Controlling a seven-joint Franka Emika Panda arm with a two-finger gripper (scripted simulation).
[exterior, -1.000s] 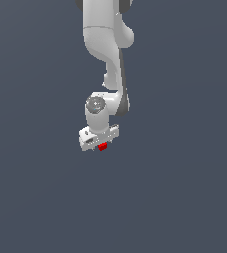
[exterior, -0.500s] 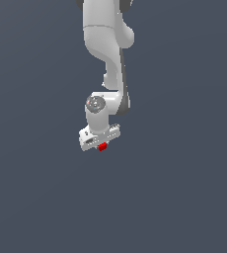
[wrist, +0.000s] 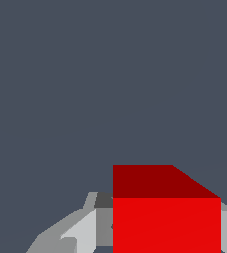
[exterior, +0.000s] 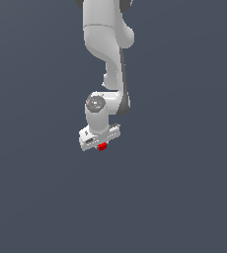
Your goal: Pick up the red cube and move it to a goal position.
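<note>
Red cube (wrist: 167, 217) fills the near part of the wrist view — one bright face toward the lens, a darker face above it — with a grey finger (wrist: 78, 230) of the gripper (wrist: 150, 232) showing on one side and a sliver of the other at the opposite edge, both hard against it. Seen from the exterior view, the cube (exterior: 102, 147) sits directly beneath the white gripper (exterior: 100, 142), clamped there. Behind and above, the white arm (exterior: 107, 44) rises out of frame — flat slate-grey background (exterior: 184, 173) all around.
</note>
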